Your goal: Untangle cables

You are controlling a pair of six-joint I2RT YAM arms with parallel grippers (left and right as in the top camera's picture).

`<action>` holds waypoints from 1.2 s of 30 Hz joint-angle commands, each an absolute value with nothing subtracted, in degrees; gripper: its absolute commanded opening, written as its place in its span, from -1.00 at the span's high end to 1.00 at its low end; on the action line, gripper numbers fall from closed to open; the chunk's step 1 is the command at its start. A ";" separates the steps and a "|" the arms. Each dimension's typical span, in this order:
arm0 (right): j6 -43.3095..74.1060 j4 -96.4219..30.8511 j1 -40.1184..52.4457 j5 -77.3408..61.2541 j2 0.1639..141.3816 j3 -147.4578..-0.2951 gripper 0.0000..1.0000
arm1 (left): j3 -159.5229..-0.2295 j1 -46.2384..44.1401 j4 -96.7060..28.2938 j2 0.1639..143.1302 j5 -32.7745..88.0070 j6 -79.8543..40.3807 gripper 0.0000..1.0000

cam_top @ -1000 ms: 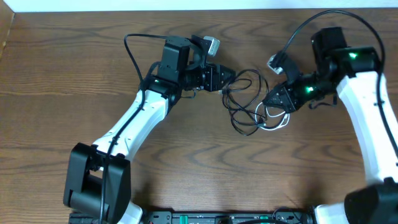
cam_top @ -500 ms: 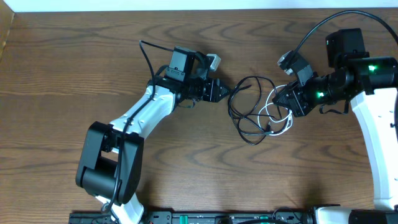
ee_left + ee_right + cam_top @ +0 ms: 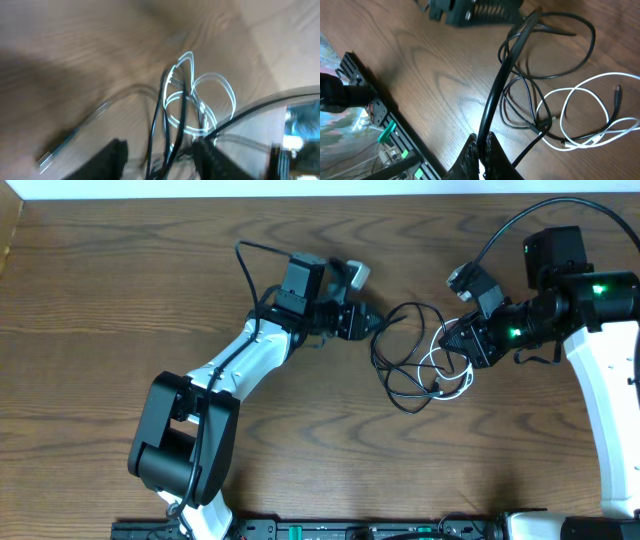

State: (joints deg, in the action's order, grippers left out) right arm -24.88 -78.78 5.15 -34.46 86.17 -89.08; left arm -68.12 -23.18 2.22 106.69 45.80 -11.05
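The black cable [image 3: 494, 97] and the white cable [image 3: 600, 76] lie tangled on the wooden table [image 3: 100, 330], right of centre in the overhead view and between the two arms. The black one forms several loose, overlapping loops. The white one curls in smaller loops at the lower right of the tangle, crossing the black strands.

The right gripper [image 3: 481, 147] has its fingers pressed together on a strand of the black cable. That strand runs taut from the fingertips toward the top of the right wrist view.

The left gripper [image 3: 368, 323] sits at the left edge of the tangle. In the blurred left wrist view its fingers [image 3: 114, 155] stand apart, with black and white strands passing between them. Whether they touch a strand cannot be told.
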 commanded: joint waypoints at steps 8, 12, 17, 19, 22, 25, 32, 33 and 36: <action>-24.27 -79.22 5.08 -34.87 85.52 -89.17 0.98 | -68.36 -23.24 10.22 107.48 44.21 -20.45 0.11; -24.27 -79.31 5.08 -34.89 85.49 -89.17 0.98 | -68.36 -23.62 10.00 107.53 43.90 -20.45 0.12; -24.25 -79.35 5.08 -35.14 85.49 -89.17 0.97 | -68.36 -25.43 9.93 107.55 44.12 -20.45 0.11; -24.25 -79.55 5.21 -35.16 85.49 -89.17 0.97 | -68.36 -26.72 9.93 107.61 44.10 -20.40 0.11; -24.27 -79.94 5.34 -35.40 85.49 -89.17 0.97 | -68.36 -27.68 9.96 107.96 44.05 -19.99 0.11; -24.27 -80.23 5.34 -35.53 85.49 -89.17 0.97 | -68.36 -27.83 9.50 108.84 43.88 -19.25 0.12; -24.29 -80.60 5.34 -35.51 85.41 -89.17 0.98 | -68.36 -27.83 9.28 111.98 43.86 -18.22 0.14; -24.29 -80.60 5.34 -35.51 85.41 -89.17 0.97 | -68.36 -27.83 9.28 112.16 43.86 -18.06 0.17; -24.29 -80.53 5.32 -35.48 85.38 -89.17 0.98 | -68.36 -27.83 9.08 112.33 43.88 -18.06 0.36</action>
State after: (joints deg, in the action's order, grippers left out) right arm -24.86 -80.49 5.17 -34.50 86.17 -89.08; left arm -68.12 -27.92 9.06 112.09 44.38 -19.29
